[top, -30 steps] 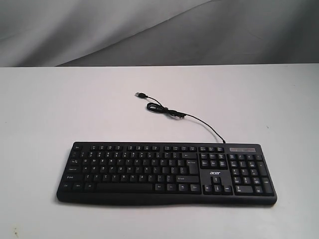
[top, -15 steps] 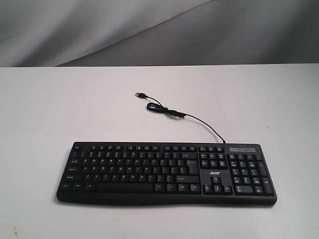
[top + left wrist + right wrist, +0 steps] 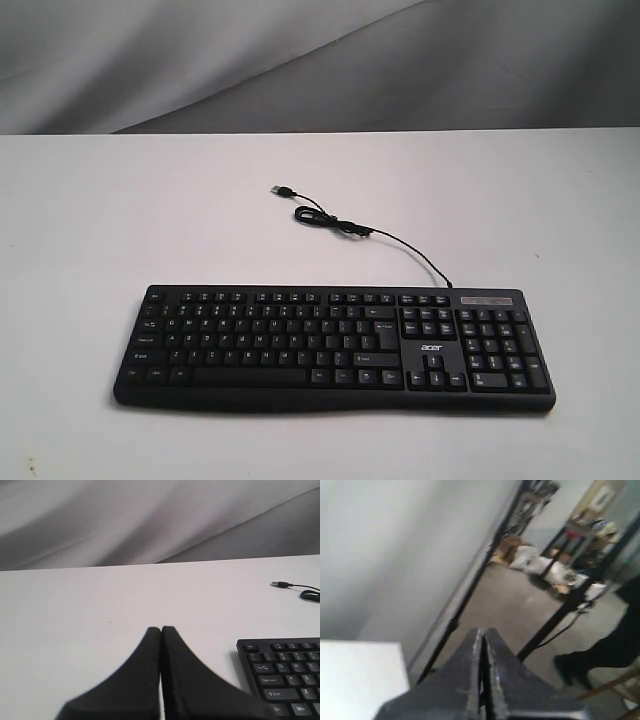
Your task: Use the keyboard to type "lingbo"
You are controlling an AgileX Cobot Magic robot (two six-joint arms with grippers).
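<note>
The wide black keyboard (image 3: pixel 335 345) with white legends and a number pad lies near the front of the white table (image 3: pixel 120 210). Its thin black cable (image 3: pixel 385 238) loops away behind it and ends in a loose USB plug (image 3: pixel 281 189). Neither gripper shows in the exterior view. In the left wrist view my left gripper (image 3: pixel 161 628) is shut with nothing in it, over bare table beside the keyboard's Esc corner (image 3: pixel 282 672); the plug (image 3: pixel 278 584) lies farther off. My right gripper (image 3: pixel 482 631) is shut and empty, pointing off the table toward the room floor.
A grey cloth backdrop (image 3: pixel 300 60) hangs behind the table. In the right wrist view a corner of the table (image 3: pixel 360 677) shows, with black stand poles (image 3: pixel 475 585) and bags (image 3: pixel 540 562) on the floor beyond.
</note>
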